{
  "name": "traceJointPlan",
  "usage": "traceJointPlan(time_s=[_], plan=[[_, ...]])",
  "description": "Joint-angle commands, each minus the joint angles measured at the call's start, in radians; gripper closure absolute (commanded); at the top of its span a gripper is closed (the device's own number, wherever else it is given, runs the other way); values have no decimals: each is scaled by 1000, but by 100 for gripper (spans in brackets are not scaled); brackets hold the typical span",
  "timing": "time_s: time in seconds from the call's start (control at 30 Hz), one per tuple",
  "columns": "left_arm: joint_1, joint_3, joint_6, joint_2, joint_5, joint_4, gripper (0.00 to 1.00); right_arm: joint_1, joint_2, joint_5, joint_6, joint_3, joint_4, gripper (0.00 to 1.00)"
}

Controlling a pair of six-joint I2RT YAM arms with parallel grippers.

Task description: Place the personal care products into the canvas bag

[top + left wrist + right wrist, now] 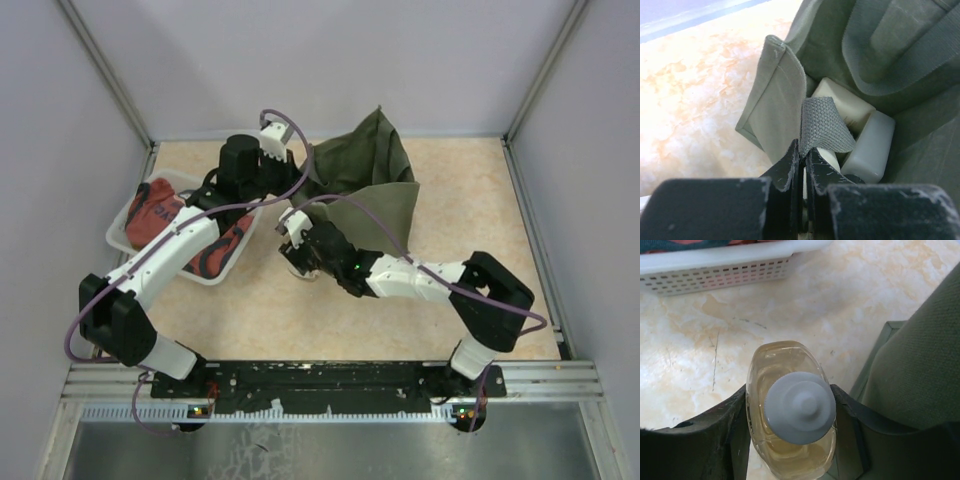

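two arms engaged, one bottle at the bag's side

left gripper (pixel 801 150) pinched narrow on a grey webbing strap (pixel 822 125) at the rim of the canvas bag (pixel 900 60), holding the mouth open. pale products (pixel 870 145) lie inside, pressed together. right gripper (pixel 790 427) clamped on the amber bottle (pixel 785 360), its white cap (pixel 800 410) facing the wrist camera, a jaw on each side of the body. bottle sits just beside the bag's outer wall, over the table (pixel 805 300), not over the opening. cannot tell if it rests on the table. plastic tray (pixel 715 270) lies beyond it.

risks, as judged:
- bottle is smooth and rounded, so it may twist or slip in the jaws on the lift.
- bag is soft cloth. if the strap slides from the left pinch, the mouth sags and the bottle meets cloth.
- arms work close together, so a careless swing could nudge the bag over.
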Motion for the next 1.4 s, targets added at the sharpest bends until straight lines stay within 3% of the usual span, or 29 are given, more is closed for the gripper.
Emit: traceJointPlan(time_s=[0.0, 0.13, 0.33, 0.57, 0.73, 1.17, 1.27, 1.37], plan=[[-6, 3, 6, -21, 11, 6, 100, -7, -149, 35, 63, -22, -140, 100], [-6, 4, 8, -15, 12, 4, 100, 12, -296, 50, 135, 10, -315, 100], [-5, 0, 3, -14, 13, 11, 100, 15, -515, -60, 247, 140, -583, 100], [-6, -4, -3, -16, 24, 19, 100, 15, -581, 167, 225, 362, -806, 100], [-6, 0, -4, -16, 25, 19, 100, -45, -532, 232, 98, 577, -825, 100], [-6, 7, -5, -35, 33, 9, 100, -318, -229, -59, -8, 1003, -727, 100], [-6, -5, -7, -48, 34, 13, 100, -338, -171, -83, -22, 1030, -715, 100], [-7, -7, -10, -58, 43, 16, 100, -351, -153, -116, -33, 931, -616, 100]])
